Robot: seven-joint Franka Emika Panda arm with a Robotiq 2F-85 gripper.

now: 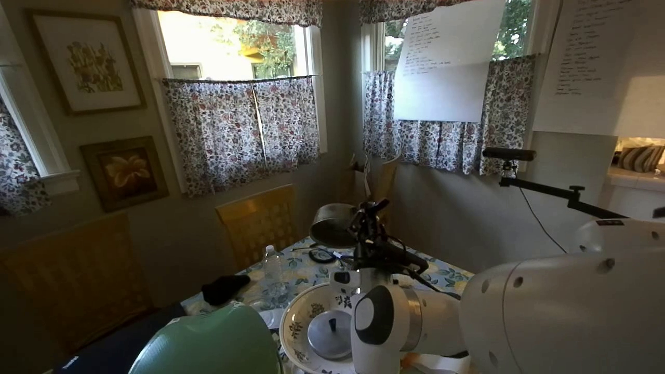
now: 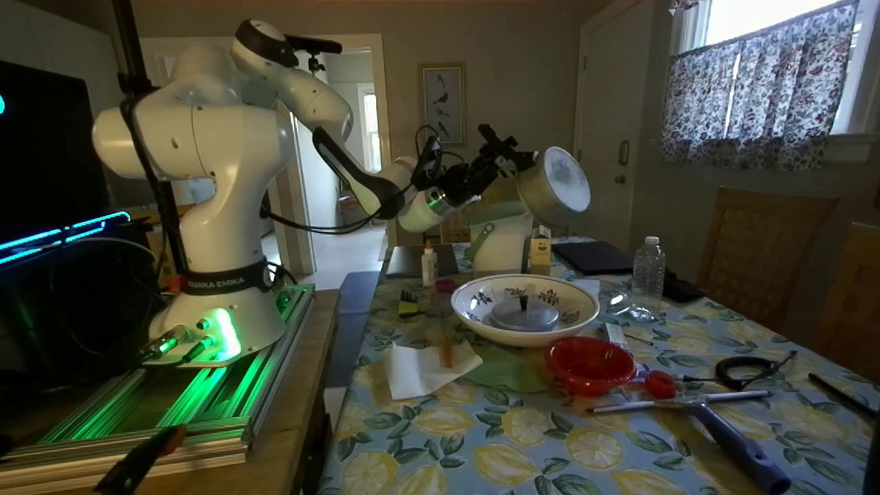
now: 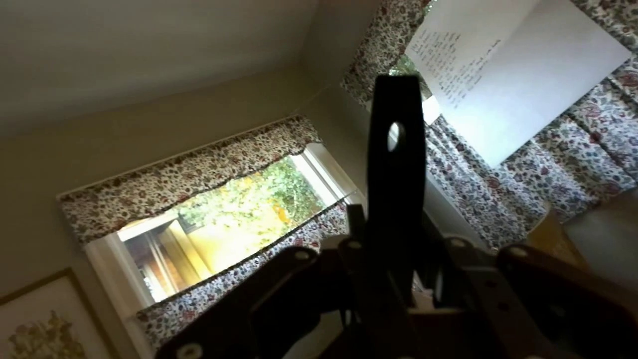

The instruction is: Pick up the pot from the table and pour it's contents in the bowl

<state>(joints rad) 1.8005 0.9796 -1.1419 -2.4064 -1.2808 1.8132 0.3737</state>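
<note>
The greyish metal pot (image 1: 332,227) is in the air, tilted on its side, in both exterior views (image 2: 543,185). A pale round face of it shows in an exterior view; I cannot tell whether it is base or opening. My gripper (image 1: 370,221) is shut on the pot's dark handle, also in an exterior view (image 2: 510,159). In the wrist view the handle (image 3: 396,164) stands up between the fingers (image 3: 394,239); the pot's body is out of view there. The white bowl (image 2: 474,323) sits on the floral-clothed table (image 2: 509,457), lower than the pot, with a metal lid (image 2: 526,316) inside.
A red bowl (image 2: 591,371), squeegee (image 2: 732,440), white paper (image 2: 412,375) and green cloth (image 2: 509,368) lie near the white bowl. A clear bottle (image 2: 648,275), glue bottle (image 2: 429,267), carton (image 2: 540,251) and cable ring (image 2: 746,371) are also on the table.
</note>
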